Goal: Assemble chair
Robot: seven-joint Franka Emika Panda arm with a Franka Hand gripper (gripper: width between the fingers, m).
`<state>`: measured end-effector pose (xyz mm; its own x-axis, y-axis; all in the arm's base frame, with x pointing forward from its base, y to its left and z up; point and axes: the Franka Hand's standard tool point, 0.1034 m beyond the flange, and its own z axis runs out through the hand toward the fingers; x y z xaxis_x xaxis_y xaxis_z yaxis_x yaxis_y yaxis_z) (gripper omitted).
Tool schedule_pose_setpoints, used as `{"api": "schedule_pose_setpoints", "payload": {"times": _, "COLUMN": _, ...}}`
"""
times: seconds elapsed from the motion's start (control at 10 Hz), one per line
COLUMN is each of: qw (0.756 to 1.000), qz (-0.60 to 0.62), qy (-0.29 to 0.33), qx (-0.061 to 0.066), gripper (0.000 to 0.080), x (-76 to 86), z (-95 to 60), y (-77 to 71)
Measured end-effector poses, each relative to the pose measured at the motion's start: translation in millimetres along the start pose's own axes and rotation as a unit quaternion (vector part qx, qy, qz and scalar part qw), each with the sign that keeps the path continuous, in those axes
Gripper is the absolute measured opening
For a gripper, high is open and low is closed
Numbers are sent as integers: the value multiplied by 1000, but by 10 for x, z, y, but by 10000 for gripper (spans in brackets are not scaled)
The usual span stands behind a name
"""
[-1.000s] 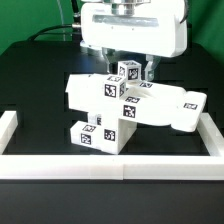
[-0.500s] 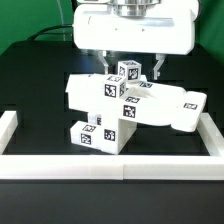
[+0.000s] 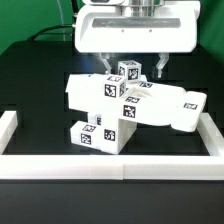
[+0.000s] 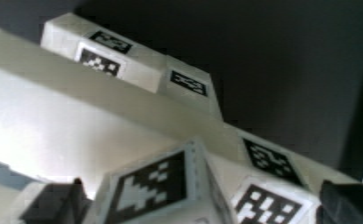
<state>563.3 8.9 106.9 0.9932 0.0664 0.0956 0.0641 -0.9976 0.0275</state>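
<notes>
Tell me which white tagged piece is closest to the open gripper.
The small cube-like block at the top of the pile. It sits between the gripper fingers; the other pieces lie lower, nearer the front wall.

Gripper [image 3: 131,68]: body is a broad, glossy white housing with rounded corners. Above the housing, a grey metallic cylindrical wrist flange. Below it, two short grey fingers [image 3: 159,67], one towards each end of the housing. Wrist view: blurred dark fingertips [image 4: 50,203] visible. Black cables and small markings discernible.
</notes>
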Motion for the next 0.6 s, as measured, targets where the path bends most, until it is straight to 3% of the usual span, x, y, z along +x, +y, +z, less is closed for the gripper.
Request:
{"api": "schedule_pose_setpoints", "payload": {"times": 0.5, "qw": 996, "qz": -86, "qy": -1, "qx": -3, "gripper": 621, "x": -5, "z": 4, "y": 47}}
{"api": "schedule_pose_setpoints", "payload": {"times": 0.6, "qw": 996, "qz": -86, "qy": -1, "qx": -3, "gripper": 443, "x": -5, "z": 4, "y": 49}}
